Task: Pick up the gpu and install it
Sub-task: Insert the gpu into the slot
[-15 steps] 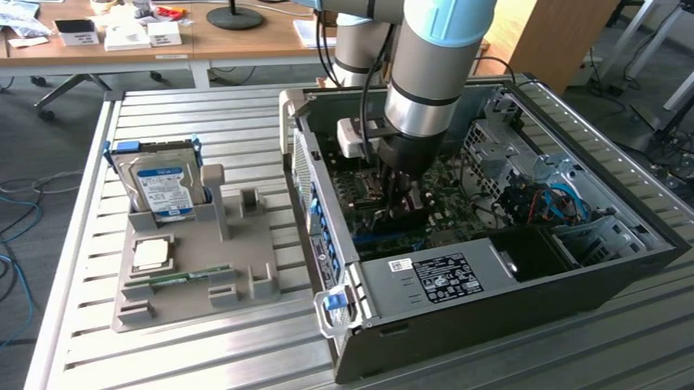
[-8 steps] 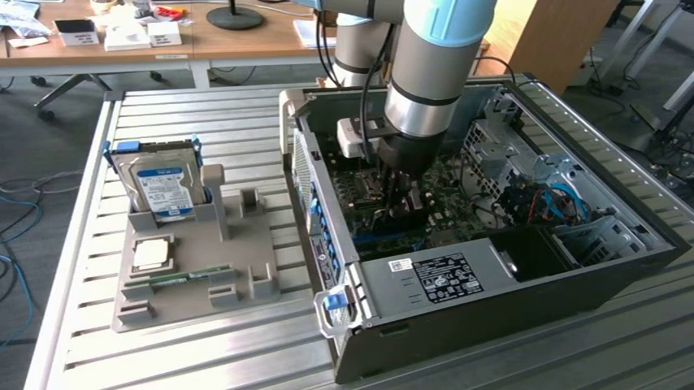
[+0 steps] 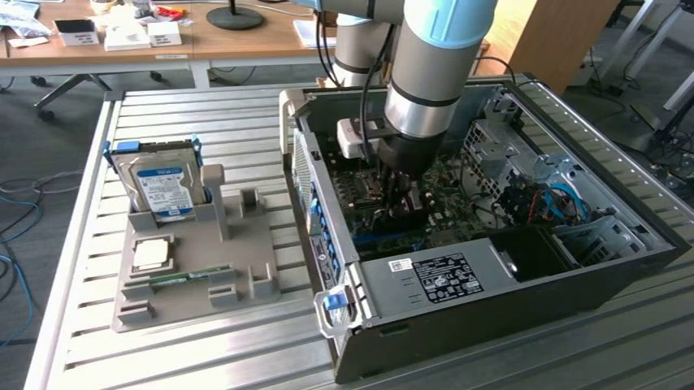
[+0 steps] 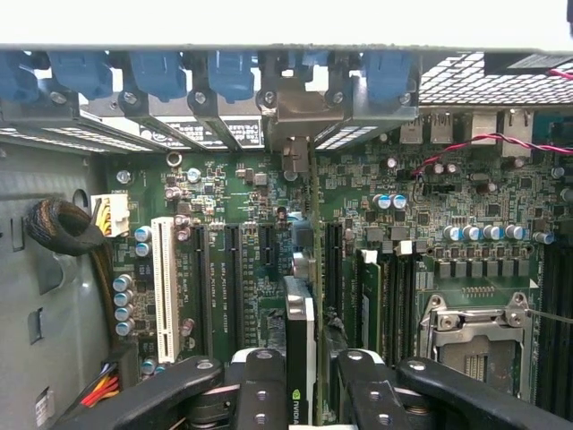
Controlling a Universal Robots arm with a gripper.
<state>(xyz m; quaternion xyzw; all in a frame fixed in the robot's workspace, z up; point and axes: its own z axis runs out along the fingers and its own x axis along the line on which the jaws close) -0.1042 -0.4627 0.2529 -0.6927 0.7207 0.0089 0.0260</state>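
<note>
In the exterior view my gripper [image 3: 396,199] reaches down inside the open computer case [image 3: 325,244], just over the motherboard. The wrist view shows the gpu [image 4: 300,349] edge-on: a thin dark card with a green logo on it, standing between my two black fingers [image 4: 260,385]. The gripper [image 4: 309,394] is shut on it. The card runs along an expansion slot towards the rear wall. Its silver-grey bracket [image 4: 294,112] sits at the rear openings, among the blue slot clips. Whether the card's edge is fully down in the slot is hidden.
A white slot [image 4: 164,287], memory sticks [image 4: 370,305] and the CPU socket [image 4: 470,327] flank the card. A cable bundle [image 4: 63,228] hangs by the case wall. Outside on the slatted table, a grey holder [image 3: 195,272] carries a hard drive [image 3: 162,191], a CPU [image 3: 152,253] and a memory stick [image 3: 184,278].
</note>
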